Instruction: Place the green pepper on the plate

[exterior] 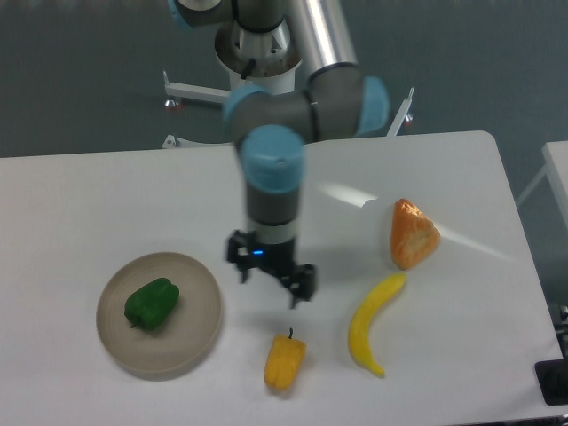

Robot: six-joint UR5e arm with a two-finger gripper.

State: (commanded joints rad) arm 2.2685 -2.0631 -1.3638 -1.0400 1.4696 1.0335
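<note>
On the white tabletop point(133, 195), the green pepper point(151, 303) lies on the plate point(197, 330); right of the plate, the claw point(271, 282) hangs spread apart, holding nothing.

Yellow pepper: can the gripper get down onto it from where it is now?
Probably yes. The gripper hangs open just above and behind the yellow pepper, with bare table between them; the banana lies off to one side.

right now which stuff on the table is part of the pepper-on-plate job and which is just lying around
Part of the job:
- green pepper, lying on the plate
- plate
- end effector, open, holding nothing, off to the plate's right

Just lying about:
- yellow-orange pepper
- banana
- orange wedge-shaped piece
</note>
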